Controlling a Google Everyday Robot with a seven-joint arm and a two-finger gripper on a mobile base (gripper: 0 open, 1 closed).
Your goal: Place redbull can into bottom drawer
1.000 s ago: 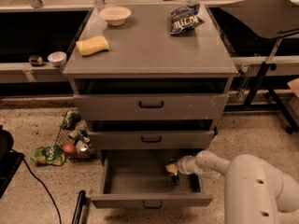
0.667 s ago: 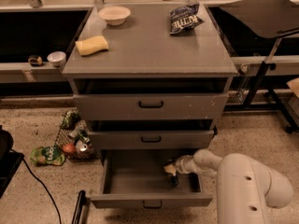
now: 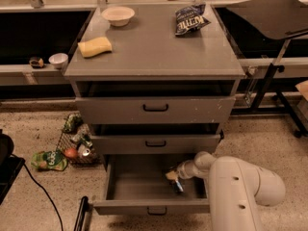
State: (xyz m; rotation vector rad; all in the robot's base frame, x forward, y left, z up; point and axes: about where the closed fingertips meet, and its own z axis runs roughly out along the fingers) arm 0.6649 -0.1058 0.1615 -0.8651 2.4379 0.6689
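The bottom drawer [image 3: 144,184] is pulled open at the foot of the grey cabinet, with its small black handle at the front. My gripper [image 3: 173,178] reaches into it from the right, at the drawer's right side. It is opening and letting go of the redbull can [image 3: 178,186], a slim blue-and-silver can that is tilted below the gripper, just above or on the drawer floor. My white arm [image 3: 240,186] fills the lower right.
The two upper drawers [image 3: 155,109] are slightly open. On the cabinet top lie a dark blue chip bag [image 3: 188,19], a white bowl [image 3: 118,15] and a yellow sponge [image 3: 95,46]. A wire basket with litter [image 3: 74,146] stands on the floor at the left.
My gripper has moved a little left and deeper into the bottom drawer with the can. The arm has shifted a little left too.
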